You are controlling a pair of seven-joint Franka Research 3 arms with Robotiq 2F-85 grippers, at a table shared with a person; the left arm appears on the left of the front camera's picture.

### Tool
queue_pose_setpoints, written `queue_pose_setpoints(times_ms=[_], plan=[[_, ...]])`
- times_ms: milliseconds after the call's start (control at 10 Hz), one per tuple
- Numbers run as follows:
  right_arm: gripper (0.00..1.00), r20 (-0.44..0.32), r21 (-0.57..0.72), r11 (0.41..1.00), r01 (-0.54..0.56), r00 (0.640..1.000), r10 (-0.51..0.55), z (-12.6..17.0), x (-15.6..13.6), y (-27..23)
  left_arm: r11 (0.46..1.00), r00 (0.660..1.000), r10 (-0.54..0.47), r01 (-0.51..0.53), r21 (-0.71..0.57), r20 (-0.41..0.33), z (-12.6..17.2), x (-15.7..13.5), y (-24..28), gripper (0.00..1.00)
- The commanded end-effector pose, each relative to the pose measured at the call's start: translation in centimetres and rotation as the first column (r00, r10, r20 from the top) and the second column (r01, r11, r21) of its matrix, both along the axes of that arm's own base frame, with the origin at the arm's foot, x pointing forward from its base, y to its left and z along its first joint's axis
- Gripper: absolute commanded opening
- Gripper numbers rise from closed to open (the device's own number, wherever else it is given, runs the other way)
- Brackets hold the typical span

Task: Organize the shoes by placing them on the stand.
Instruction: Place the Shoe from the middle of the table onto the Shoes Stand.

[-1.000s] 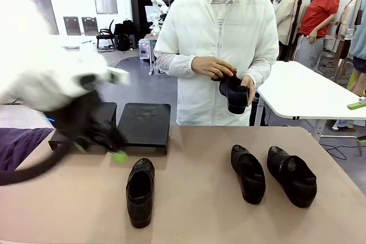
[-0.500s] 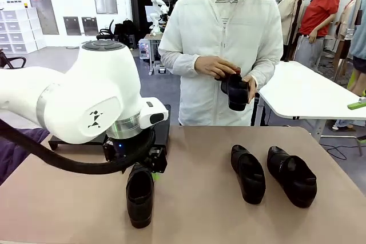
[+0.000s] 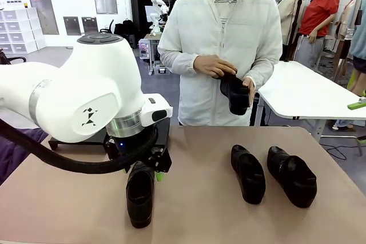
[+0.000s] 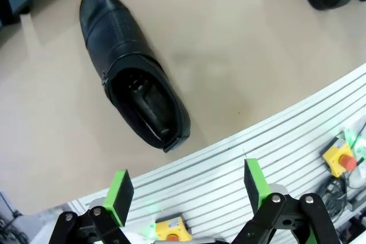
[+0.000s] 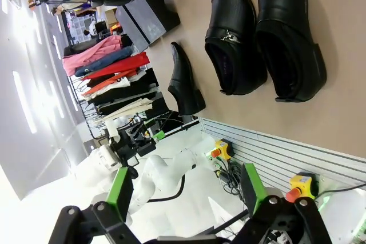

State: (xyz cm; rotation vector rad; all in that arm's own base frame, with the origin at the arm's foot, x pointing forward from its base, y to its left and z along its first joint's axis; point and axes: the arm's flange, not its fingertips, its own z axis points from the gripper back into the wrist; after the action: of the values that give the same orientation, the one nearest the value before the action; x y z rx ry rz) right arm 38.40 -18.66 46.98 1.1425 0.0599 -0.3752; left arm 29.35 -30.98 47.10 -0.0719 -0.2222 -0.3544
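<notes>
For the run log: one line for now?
left pincer: open, over lone shoe | right pincer: open | person: holding fourth shoe | table: two more shoes

The shoes (image 3: 140, 192) are glossy black, the nearest finely dotted across its vamp, on a plain tan table (image 3: 211, 215) with a matt black stand (image 5: 147, 20). The left arm (image 3: 86, 101) is white. The left gripper (image 4: 186, 190) and right gripper (image 5: 184, 190) are black with bright green pads (image 4: 121, 191).
</notes>
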Motion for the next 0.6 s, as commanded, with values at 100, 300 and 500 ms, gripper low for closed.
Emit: queue_pose_setpoints(times_ms=[100, 300, 500], plan=[[1.00, 0.005, -0.010, 1.000, -0.010, 1.000, 0.010, 0.3, -0.1, -0.2, 0.931, 0.929, 0.350, -0.359, -0.064, -0.120, -2.6, 1.8, -0.3, 1.00], [1.00, 0.005, -0.010, 1.000, -0.010, 1.000, 0.010, 0.3, -0.1, -0.2, 0.905, 0.907, 0.413, -0.419, -0.070, -0.082, -4.7, 1.8, -0.6, 1.00], [1.00, 0.005, -0.010, 1.000, -0.010, 1.000, 0.010, 0.3, -0.1, -0.2, 0.908, 0.910, 0.410, -0.413, -0.069, -0.053, -6.5, 1.8, -0.7, 1.00]])
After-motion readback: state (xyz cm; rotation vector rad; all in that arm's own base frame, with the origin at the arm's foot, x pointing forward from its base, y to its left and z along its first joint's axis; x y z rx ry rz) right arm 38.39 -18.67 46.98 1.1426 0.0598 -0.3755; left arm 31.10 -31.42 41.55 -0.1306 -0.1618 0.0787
